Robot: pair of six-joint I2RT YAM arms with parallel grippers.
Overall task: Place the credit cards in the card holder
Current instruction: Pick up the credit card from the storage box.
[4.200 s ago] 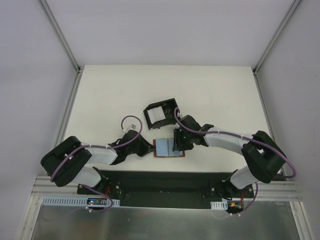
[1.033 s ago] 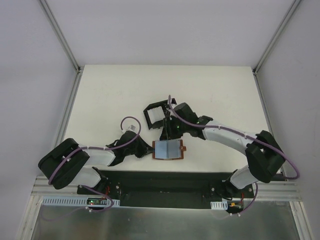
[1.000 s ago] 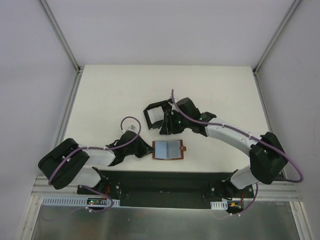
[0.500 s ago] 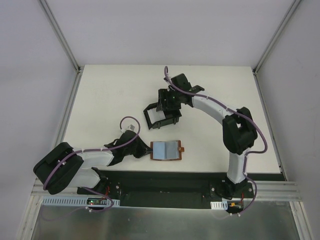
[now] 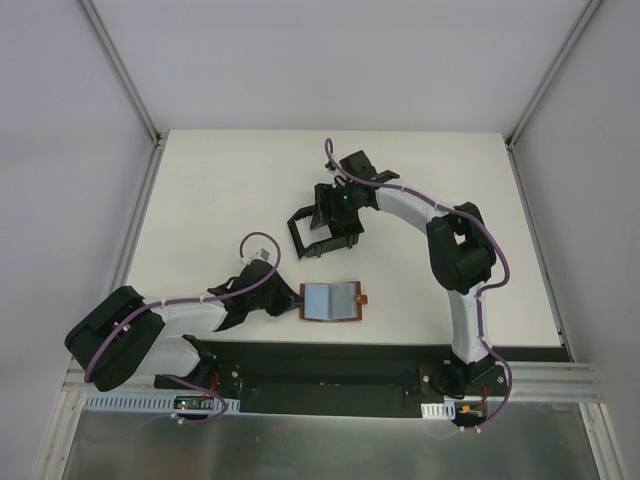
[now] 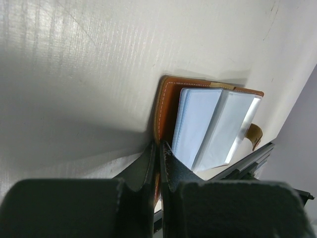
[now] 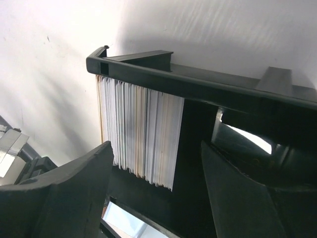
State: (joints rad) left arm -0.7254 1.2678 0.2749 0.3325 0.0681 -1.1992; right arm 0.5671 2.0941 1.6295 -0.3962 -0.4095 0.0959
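Note:
The black card holder (image 5: 303,233) stands mid-table. In the right wrist view its rim (image 7: 198,85) runs across the top, and a stack of white and cream credit cards (image 7: 141,134) stands on edge inside it. My right gripper (image 5: 336,208) hangs open over the holder (image 7: 156,186), its fingers on either side of the stack and holding nothing. Nearer me lies the open brown wallet (image 5: 361,300) with pale blue plastic sleeves in it. My left gripper (image 5: 292,299) is shut on the wallet's left leather edge (image 6: 166,106), and the pale blue sleeves (image 6: 203,124) lie just beyond the fingertips (image 6: 159,148).
The white table (image 5: 220,190) is bounded by metal rails (image 5: 140,215) at left and right. A black base bar (image 5: 320,362) runs along the near edge, close in front of the wallet. The right arm (image 5: 455,250) reaches far over the table.
My right gripper moved from the wallet's right side to over the holder, and its jaws opened wide. The left gripper stayed shut on the wallet's edge.

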